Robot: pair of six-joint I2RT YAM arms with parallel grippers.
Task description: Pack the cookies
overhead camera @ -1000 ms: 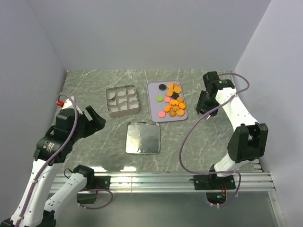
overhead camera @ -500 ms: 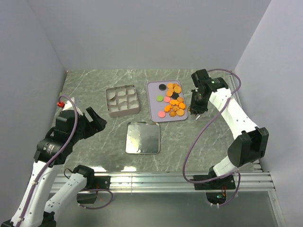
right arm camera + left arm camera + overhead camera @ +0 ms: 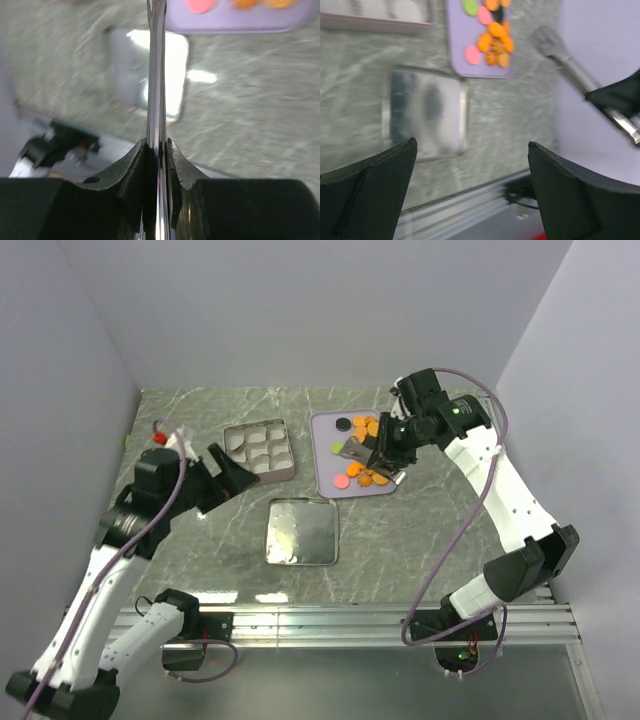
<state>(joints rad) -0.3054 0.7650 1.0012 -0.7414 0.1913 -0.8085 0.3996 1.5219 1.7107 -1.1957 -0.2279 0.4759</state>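
The cookies (image 3: 362, 452), mostly orange with a few pink, green and black, lie on the lavender tray (image 3: 323, 470). They also show in the left wrist view (image 3: 492, 40) and at the top edge of the right wrist view (image 3: 200, 5). My right gripper (image 3: 387, 448) is over the tray's right side, shut on metal tongs (image 3: 156, 60) whose tips (image 3: 352, 448) reach over the cookies. My left gripper (image 3: 226, 476) is open and empty, just left of the square tin (image 3: 258, 452) with its paper-lined compartments. In the left wrist view the gripper (image 3: 472, 190) hangs high over the table.
The tin's lid (image 3: 301, 531) lies shiny side up in front of the tin and tray; it shows in the left wrist view (image 3: 425, 115) and the right wrist view (image 3: 130, 70). Grey walls close in the left, back and right. A metal rail (image 3: 330, 620) runs along the near edge.
My right arm swung left with the tongs from beside the tray to over the cookies. My left arm moved forward and right, toward the tin.
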